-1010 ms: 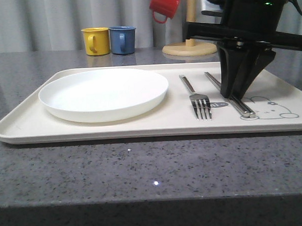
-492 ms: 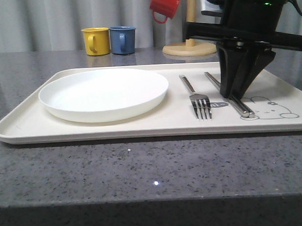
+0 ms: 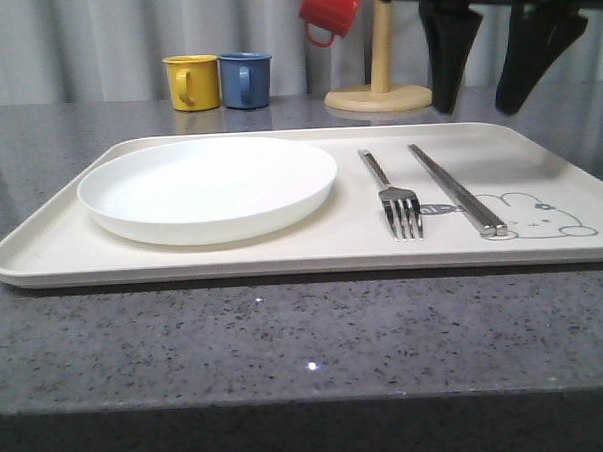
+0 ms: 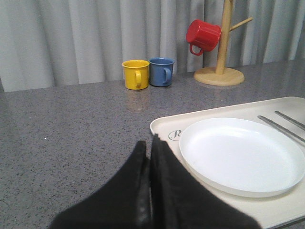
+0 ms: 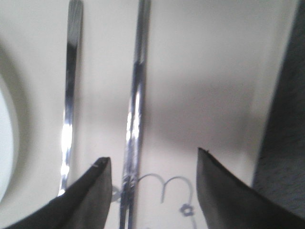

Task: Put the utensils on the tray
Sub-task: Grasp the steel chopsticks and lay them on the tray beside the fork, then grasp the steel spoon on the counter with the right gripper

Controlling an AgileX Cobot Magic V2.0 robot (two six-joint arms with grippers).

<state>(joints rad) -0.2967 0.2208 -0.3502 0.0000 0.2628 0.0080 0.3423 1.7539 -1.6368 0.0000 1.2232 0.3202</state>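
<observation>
Cream rectangular tray [image 3: 233, 257] lying on the speckled grey countertop [image 3: 286, 337], long side toward the near edge. On its left half, a round white shallow plate [image 3: 208, 186]. Right of the plate, a silver four-tined fork [image 3: 391, 195], tines toward the near edge. Just right of the fork and roughly parallel to it, a pair of flat metal chopsticks [image 3: 457, 189], side by side and apparently touching, near tips lying beside the rabbit drawing [image 3: 536, 216] at the tray's near right corner.

Right gripper [image 3: 486, 103] raised well above the far right part of the tray, fingers spread wide, grasping nothing; from the right wrist view, chopsticks [image 5: 136, 109] and fork handle [image 5: 70, 95] flat on the tray below the parted fingertips [image 5: 90, 191].

Left gripper [image 4: 150, 152] raised well above the countertop just left of the tray's near left corner, fingers pressed together, nothing visibly between them.

At the far side of the countertop: yellow mug [image 3: 192, 82] and blue mug [image 3: 244, 79] side by side, red mug [image 3: 330, 9] hanging on a wooden mug tree [image 3: 379, 77].
</observation>
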